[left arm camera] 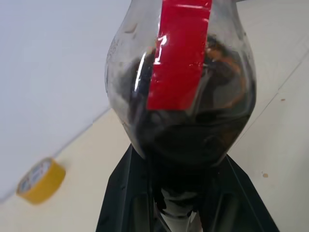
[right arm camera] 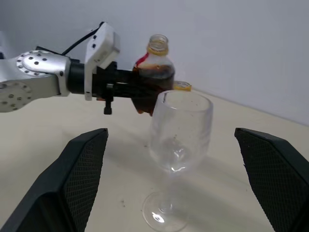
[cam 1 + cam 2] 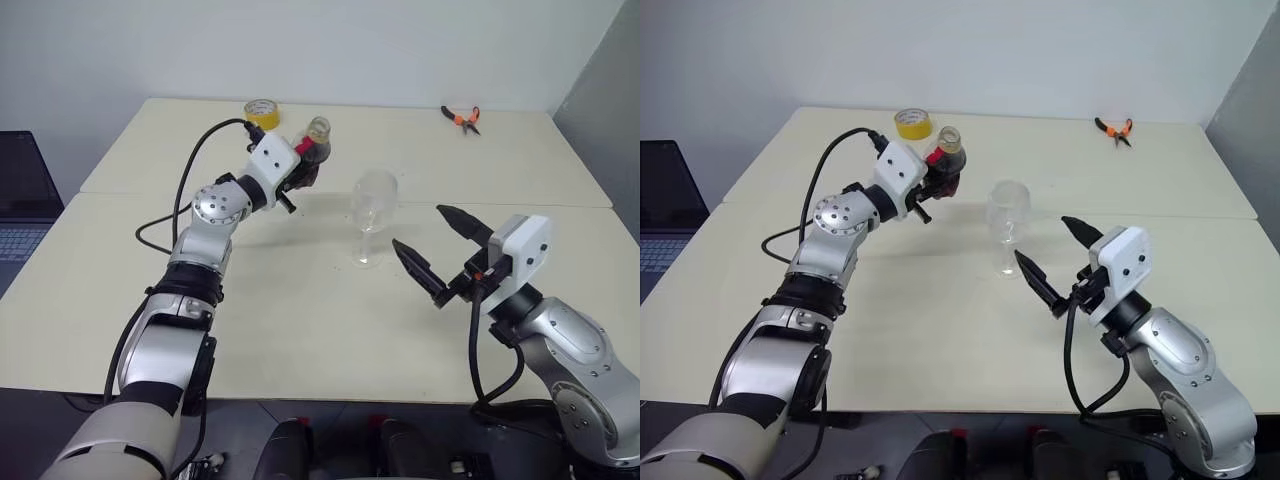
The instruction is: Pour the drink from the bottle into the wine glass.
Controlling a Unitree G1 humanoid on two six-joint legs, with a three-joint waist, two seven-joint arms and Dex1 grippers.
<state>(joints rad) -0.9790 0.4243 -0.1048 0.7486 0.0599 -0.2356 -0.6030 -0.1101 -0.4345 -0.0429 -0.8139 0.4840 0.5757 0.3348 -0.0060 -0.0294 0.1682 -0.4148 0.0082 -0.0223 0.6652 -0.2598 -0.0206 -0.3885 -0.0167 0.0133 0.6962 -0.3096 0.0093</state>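
Note:
My left gripper (image 3: pixel 308 165) is shut on the bottle (image 3: pixel 315 140), holding it roughly upright in the air above the table (image 3: pixel 300 330). The bottle is small and clear, with a red band (image 1: pixel 181 58), a yellowish ring at its mouth and the dark drink (image 2: pixel 153 79) in its lower half. The wine glass (image 3: pixel 373 205) stands upright just to the right of the bottle and slightly nearer to me, and looks empty. My right gripper (image 3: pixel 416 224) hovers open close to the glass's right side, its two black fingers spread wide towards the bowl and holding nothing.
A yellow tape roll (image 3: pixel 261 112) lies at the table's far edge behind the bottle. Orange-handled pliers (image 3: pixel 461 118) lie at the far right. A laptop (image 3: pixel 20 200) sits off the table's left side. A seam crosses the table behind the glass.

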